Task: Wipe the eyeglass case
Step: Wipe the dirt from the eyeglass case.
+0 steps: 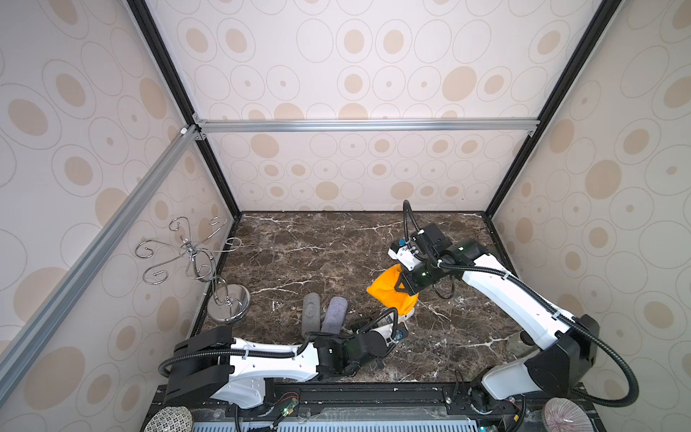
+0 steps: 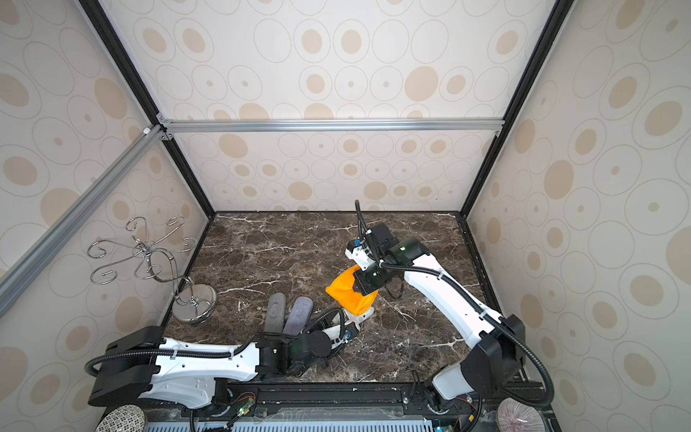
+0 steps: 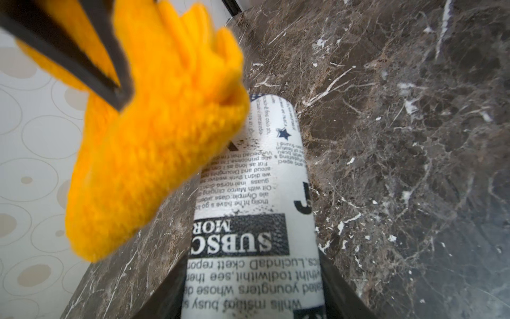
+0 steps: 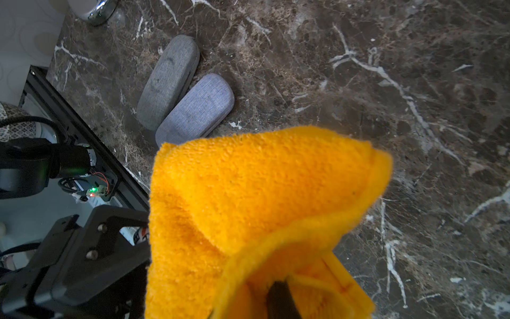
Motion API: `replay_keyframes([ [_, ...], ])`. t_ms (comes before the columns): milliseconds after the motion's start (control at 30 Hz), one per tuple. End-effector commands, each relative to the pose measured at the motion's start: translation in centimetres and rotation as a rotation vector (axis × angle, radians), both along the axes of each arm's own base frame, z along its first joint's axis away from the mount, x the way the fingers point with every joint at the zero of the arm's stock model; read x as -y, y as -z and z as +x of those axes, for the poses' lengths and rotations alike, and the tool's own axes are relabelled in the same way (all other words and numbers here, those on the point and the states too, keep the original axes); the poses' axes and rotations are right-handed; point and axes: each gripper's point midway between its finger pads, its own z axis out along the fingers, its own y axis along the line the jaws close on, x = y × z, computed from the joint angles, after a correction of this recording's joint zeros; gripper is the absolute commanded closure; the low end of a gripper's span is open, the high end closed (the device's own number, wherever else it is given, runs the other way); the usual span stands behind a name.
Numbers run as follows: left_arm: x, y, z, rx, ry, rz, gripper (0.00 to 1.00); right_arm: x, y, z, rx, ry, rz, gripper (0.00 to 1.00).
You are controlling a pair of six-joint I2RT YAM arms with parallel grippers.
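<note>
Grey fabric cases (image 1: pixel 311 312): lying closed, side by side, lower left of centre; contents hidden.
Left gripper (image 3: pixel 254 276): clamping the near end of the newsprint eyeglass case (image 3: pixel 256 193).
Case position: lying closed on the marble table (image 1: pixel 299 247), lower centre, long axis running from the left gripper toward the cloth.
Orange cloth (image 1: pixel 385 293): overhanging the case's far end; contact unclear.
Right gripper (image 1: pixel 401 287): pinching the cloth, right of centre.

Fluffy orange terry cloth (image 4: pixel 248 193); a matt, grained eyeglass case (image 3: pixel 256 198) printed like newspaper. Glossy marble-look table (image 1: pixel 318 243), with a shiny chrome wire rack (image 1: pixel 194 258) at nine o'clock.
</note>
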Motion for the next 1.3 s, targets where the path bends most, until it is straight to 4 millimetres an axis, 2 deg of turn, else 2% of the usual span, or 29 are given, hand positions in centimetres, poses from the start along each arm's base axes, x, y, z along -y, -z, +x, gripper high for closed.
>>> replay_keyframes([
  [0,1.9,-2.8,-0.2,0.054,0.037,-0.038,0.52,-1.6,-0.2,-2.1,-0.032,-0.142,-0.007,1.0],
  [100,2.1,-2.9,-0.1,0.058,0.038,-0.026,0.52,-1.9,0.6,-2.1,-0.035,-0.148,-0.027,1.0],
  [167,2.1,-2.9,-0.3,0.056,0.043,-0.025,0.53,-1.3,1.4,-1.8,-0.021,-0.126,-0.067,1.0],
  [300,1.8,-2.5,-0.3,0.054,0.039,-0.014,0.53,2.0,3.2,-0.6,-0.01,-0.018,-0.212,1.0],
  [400,1.3,-2.2,-0.2,0.052,0.03,-0.006,0.53,4.8,4.2,0.0,-0.029,0.078,-0.255,1.0],
  [500,1.1,-2.1,-0.2,0.054,0.024,-0.002,0.53,6.4,4.6,0.3,-0.033,0.121,-0.277,1.0],
  [567,1.0,-2.1,-0.2,0.056,0.022,-0.002,0.53,6.0,4.5,0.2,-0.041,0.111,-0.262,1.0],
  [633,1.0,-2.1,-0.2,0.057,0.025,-0.002,0.53,4.9,4.0,0.1,-0.056,0.085,-0.213,1.0],
  [733,1.2,-2.2,-0.2,0.059,0.028,-0.003,0.53,2.4,2.9,0.1,-0.028,0.029,-0.148,1.0],
  [867,1.6,-1.8,-0.1,0.055,0.026,0.004,0.53,-1.8,1.7,-1.0,-0.039,-0.077,-0.053,1.0],
  [967,1.7,-1.5,-0.2,0.047,0.024,0.001,0.53,-3.0,1.7,-1.4,-0.055,-0.101,-0.024,1.0],
  [1067,1.5,-1.4,-0.2,0.045,0.02,-0.008,0.53,-2.2,2.7,-1.2,-0.051,-0.068,-0.068,1.0],
  [1267,1.2,-1.1,-0.1,0.044,0.013,-0.003,0.53,3.1,4.6,0.5,-0.053,0.121,-0.183,1.0],
])
